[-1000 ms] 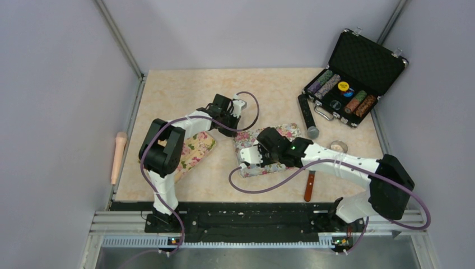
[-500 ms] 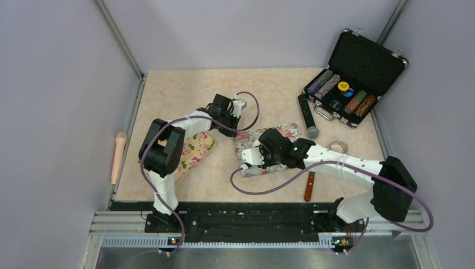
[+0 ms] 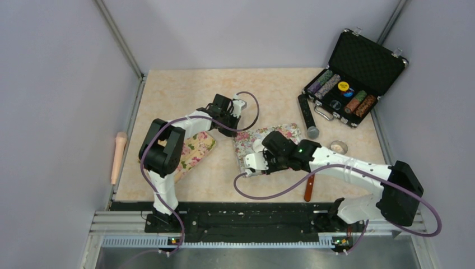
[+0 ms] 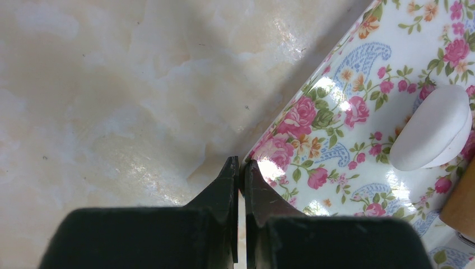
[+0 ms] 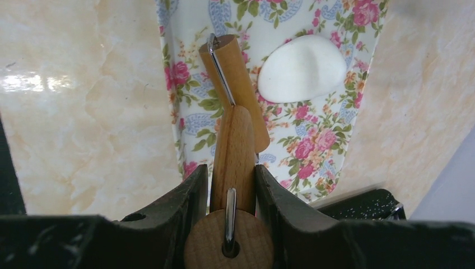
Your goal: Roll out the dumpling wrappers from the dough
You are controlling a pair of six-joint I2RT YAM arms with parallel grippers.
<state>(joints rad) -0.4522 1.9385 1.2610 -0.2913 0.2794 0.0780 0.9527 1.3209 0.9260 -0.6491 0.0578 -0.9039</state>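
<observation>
A thick oval lump of white dough (image 5: 302, 68) lies on a floral mat (image 5: 336, 129); it also shows in the top view (image 3: 259, 144) and the left wrist view (image 4: 431, 129). No thin flat wrapper discs are in view. My right gripper (image 5: 231, 171) is shut on the handle of a small wooden roller (image 5: 232, 78), whose barrel rests on the mat just left of the dough. In the top view that gripper (image 3: 259, 159) is over the mat's near part. My left gripper (image 4: 240, 165) is shut at the mat's far-left edge (image 3: 231, 130), apparently pinching it.
A second floral cloth (image 3: 196, 151) lies under the left arm. A pale wooden pin (image 3: 118, 157) lies outside the table's left edge. A metal ring cutter (image 3: 338, 147), a brown-handled knife (image 3: 309, 186), a black stick-shaped object (image 3: 307, 115) and an open black chip case (image 3: 350, 73) are on the right.
My right gripper has drawn the roller back toward the near side, off the dough, so the white lump now shows in the top view. The left arm has not moved.
</observation>
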